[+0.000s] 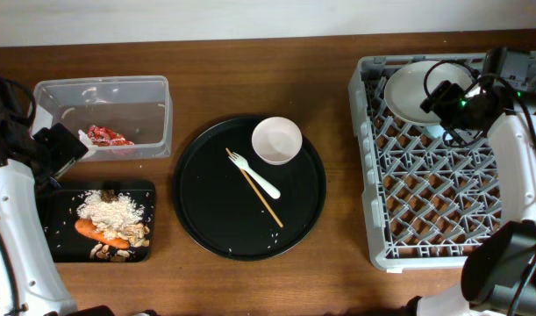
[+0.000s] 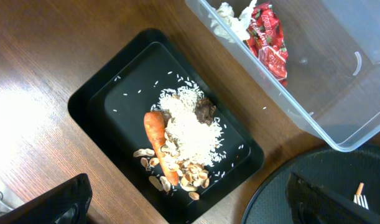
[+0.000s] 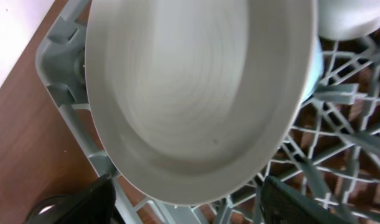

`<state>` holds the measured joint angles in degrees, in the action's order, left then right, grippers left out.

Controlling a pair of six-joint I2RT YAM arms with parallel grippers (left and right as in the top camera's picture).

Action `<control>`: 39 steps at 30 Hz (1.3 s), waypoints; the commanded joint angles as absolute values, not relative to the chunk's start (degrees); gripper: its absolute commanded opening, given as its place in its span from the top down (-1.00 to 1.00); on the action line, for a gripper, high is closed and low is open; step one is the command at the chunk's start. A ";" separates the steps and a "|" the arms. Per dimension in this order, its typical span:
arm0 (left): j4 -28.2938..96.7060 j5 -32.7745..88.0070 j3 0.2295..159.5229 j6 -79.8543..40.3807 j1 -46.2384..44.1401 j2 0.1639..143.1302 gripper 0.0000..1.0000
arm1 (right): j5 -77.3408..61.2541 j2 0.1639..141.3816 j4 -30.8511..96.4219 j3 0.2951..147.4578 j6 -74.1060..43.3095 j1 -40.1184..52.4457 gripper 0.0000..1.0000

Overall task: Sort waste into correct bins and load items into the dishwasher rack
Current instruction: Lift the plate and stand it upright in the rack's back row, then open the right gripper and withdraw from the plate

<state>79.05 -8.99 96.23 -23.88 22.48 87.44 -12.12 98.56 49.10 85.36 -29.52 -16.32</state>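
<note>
Overhead: plate sits in the rack's far-left corner, under the right claw; fork and chopsticks lie diagonally on the round tray, bare desk around. Left wrist: left claw gapes above the black tray, carrot lengthwise along it. Right wrist: fingers spread, off the plate.

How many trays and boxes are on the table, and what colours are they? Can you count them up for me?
Black: 2, the round tray and the shallow rectangular tray
Clear: 1, the tub
Grey: 1, the rack
Total: 4
</note>
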 commanded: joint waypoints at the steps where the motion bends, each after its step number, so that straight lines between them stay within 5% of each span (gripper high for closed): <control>1: 78.94 -9.23 96.68 -24.62 22.72 87.24 -0.98 | -13.52 101.80 48.82 84.64 -32.08 -16.14 -0.54; 6: 78.94 -9.23 96.68 -24.62 22.72 87.24 -0.98 | -12.78 105.65 45.87 84.64 -33.47 -16.14 -0.53; 8: 78.94 -9.23 96.68 -24.62 22.72 87.24 -0.98 | -11.07 105.60 44.12 84.64 -33.28 -16.16 -0.36; 10: 78.94 -9.21 96.68 -24.62 22.72 87.24 -0.98 | -9.67 105.60 42.48 84.64 -32.56 -16.16 0.25; 13: 78.94 -9.21 96.68 -24.62 22.72 87.24 -0.98 | -9.65 105.47 41.58 86.08 -29.06 -16.16 0.92; 26: 78.94 -9.23 96.68 -24.62 22.72 87.24 -0.98 | 7.81 99.37 54.11 96.23 -22.90 -15.92 0.92; 31: 78.94 -9.23 96.68 -24.62 22.72 87.24 -0.98 | 29.67 99.37 56.62 96.20 -22.92 -7.22 0.92; 39: 78.94 -9.23 96.68 -24.62 22.72 87.24 -0.98 | 38.26 100.77 58.76 94.72 -29.71 1.93 0.92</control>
<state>79.05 -8.99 96.23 -23.88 22.48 87.44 33.15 100.57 58.76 95.02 -27.18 0.45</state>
